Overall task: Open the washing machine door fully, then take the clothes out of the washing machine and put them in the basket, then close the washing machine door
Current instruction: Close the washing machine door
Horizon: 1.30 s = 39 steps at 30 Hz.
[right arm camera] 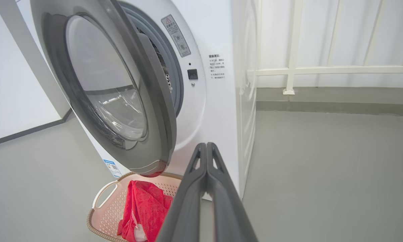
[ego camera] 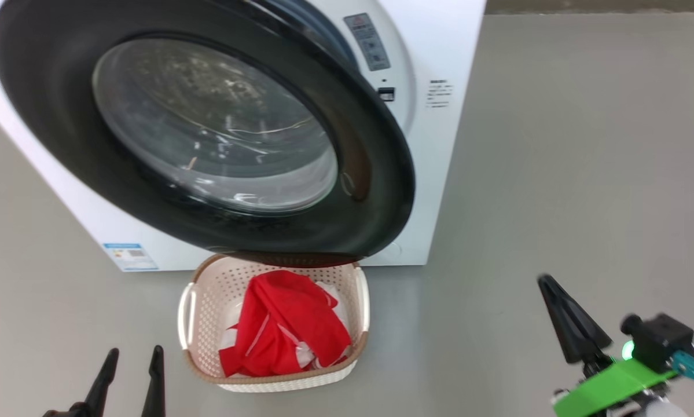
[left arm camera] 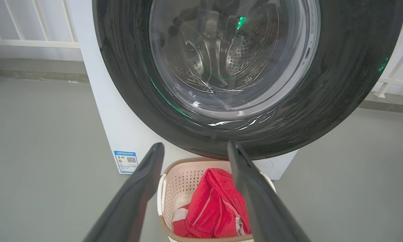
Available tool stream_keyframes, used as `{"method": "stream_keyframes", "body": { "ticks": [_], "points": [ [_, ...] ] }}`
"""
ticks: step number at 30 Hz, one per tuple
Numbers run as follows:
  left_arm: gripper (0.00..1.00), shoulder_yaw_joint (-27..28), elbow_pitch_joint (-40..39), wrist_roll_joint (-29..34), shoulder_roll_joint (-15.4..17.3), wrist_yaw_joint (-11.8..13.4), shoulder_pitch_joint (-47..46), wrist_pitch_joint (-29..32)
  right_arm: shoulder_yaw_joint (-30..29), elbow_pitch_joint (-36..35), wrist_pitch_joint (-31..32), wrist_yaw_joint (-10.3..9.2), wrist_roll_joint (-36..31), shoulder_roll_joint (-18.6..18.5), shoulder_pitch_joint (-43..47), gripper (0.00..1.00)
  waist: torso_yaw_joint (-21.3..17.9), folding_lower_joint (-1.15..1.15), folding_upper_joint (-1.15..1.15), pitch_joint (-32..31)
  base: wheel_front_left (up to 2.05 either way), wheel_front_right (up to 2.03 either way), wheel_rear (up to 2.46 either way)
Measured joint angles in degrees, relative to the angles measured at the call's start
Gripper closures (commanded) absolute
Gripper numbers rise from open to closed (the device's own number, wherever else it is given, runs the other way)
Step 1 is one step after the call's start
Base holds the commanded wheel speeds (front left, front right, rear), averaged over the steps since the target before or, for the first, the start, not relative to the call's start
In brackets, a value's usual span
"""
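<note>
Grey floor [ego camera: 555, 174] runs all round a white washer [ego camera: 439, 145], with a white railing [right arm camera: 322, 70] behind it. The left gripper [ego camera: 136, 349] sits low at the left of the head view, its two fingers well apart, empty and touching nothing. The right gripper [ego camera: 546, 284] is at the lower right, well clear of the washer, with its fingers pressed together along their length and nothing between them.

The door [ego camera: 370, 191] stands partly open, its lower edge hanging over the back rim of the basket [ego camera: 361, 301]. The basket sits on the floor just in front of the washer. The red clothes [ego camera: 283, 324] lie heaped inside it.

The left wrist view faces the door head-on and shows the drum [left arm camera: 235, 57] through the glass, plus a blue label [left arm camera: 126, 161] low on the washer front. The right wrist view catches the door nearly edge-on, so the gap behind it shows, with the grey gasket [right arm camera: 177, 84] around the opening.
</note>
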Motion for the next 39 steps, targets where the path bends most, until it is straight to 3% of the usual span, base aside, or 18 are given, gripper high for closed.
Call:
{"method": "stream_keyframes", "body": {
  "ticks": [15,26,39],
  "points": [
    [0.0,-1.6,-1.3,0.6,-1.5,0.0,-0.4,0.0,8.3,3.2,0.0,0.0,1.0,1.1,-13.8,1.0,7.5,0.0,0.0,0.9,0.0,0.0,0.0],
    [0.0,-2.9,-1.8,0.5,-2.3,0.0,-3.9,0.0,9.5,8.8,0.0,0.0,1.3,2.0,-20.3,1.0,10.9,0.0,0.0,4.9,0.0,0.0,0.0],
    [0.0,-3.7,-2.2,0.4,-2.5,0.0,-7.6,0.0,7.8,13.6,0.0,0.0,1.4,2.3,-27.3,1.0,12.2,0.0,0.0,9.7,0.0,0.0,0.0]
  ]
}}
